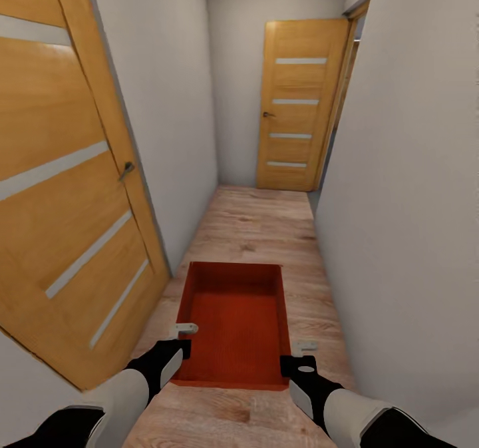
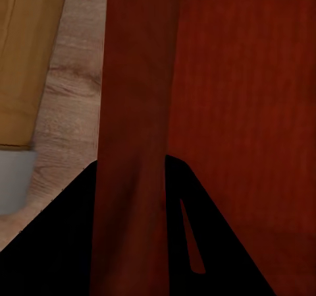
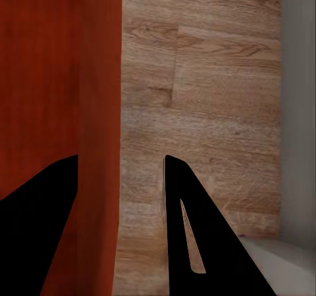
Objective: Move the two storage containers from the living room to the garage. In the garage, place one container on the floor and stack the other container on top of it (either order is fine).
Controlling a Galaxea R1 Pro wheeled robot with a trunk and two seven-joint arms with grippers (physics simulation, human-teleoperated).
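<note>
the robot was mid-carry in a narrow hallway, holding one storage container (image 1: 233, 321) out in front of its trunk above the wood-plank floor (image 1: 266, 228). the left gripper (image 1: 178, 341) pinched the bin's left wall, one finger inside and one outside, and in the left wrist view that wall (image 2: 135, 144) ran straight down between the dark fingers (image 2: 59, 243). the right gripper (image 1: 303, 358) straddled the right wall; in the right wrist view the wall (image 3: 99, 144) lay against one finger with a gap to the other, so i cannot tell whether it was truly clamped. this looked like the transport step, with the garage not yet reached. the next move probably called for rolling ahead while keeping the bin level and both grips matched. an open wooden door (image 1: 66, 188) leaned into the passage on the left, white walls (image 1: 406, 202) pressed in close on both sides, and an open door (image 1: 296, 115) stood against the hall's end wall, with a doorway (image 1: 346, 102) beside it on the right
</note>
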